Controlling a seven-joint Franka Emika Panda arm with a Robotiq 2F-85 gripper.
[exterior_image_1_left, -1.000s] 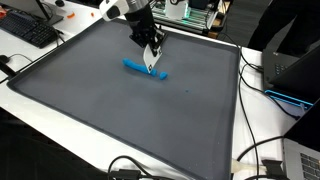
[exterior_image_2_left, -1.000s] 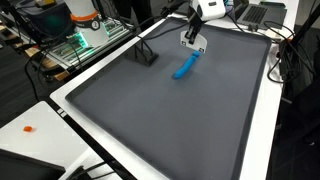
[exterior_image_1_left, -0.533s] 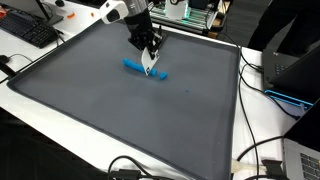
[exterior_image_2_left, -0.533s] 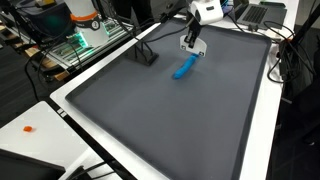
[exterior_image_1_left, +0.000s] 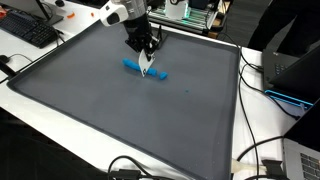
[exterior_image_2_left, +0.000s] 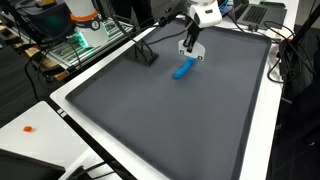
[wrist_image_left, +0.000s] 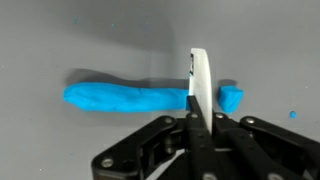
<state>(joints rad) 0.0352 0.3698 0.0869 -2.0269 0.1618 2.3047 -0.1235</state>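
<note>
A blue clay roll (exterior_image_1_left: 143, 68) lies on the dark grey mat (exterior_image_1_left: 120, 120); it also shows in the other exterior view (exterior_image_2_left: 183, 69). In the wrist view the roll (wrist_image_left: 125, 97) lies crosswise, with a small piece (wrist_image_left: 231, 98) separated at its right end. My gripper (wrist_image_left: 200, 120) is shut on a thin white blade (wrist_image_left: 200, 80) that is over the roll, near its right end. In both exterior views the gripper (exterior_image_1_left: 146, 50) (exterior_image_2_left: 192, 45) hangs just above the roll's end.
A black stand (exterior_image_2_left: 146, 57) sits on the mat near the roll. A keyboard (exterior_image_1_left: 30, 30) lies beyond the mat's edge, a laptop (exterior_image_1_left: 290, 75) and cables (exterior_image_1_left: 250, 150) on the opposite side. A small orange item (exterior_image_2_left: 28, 128) lies on the white table.
The gripper with the blade has come down slightly and shifted a little along the roll. The roll has not moved.
</note>
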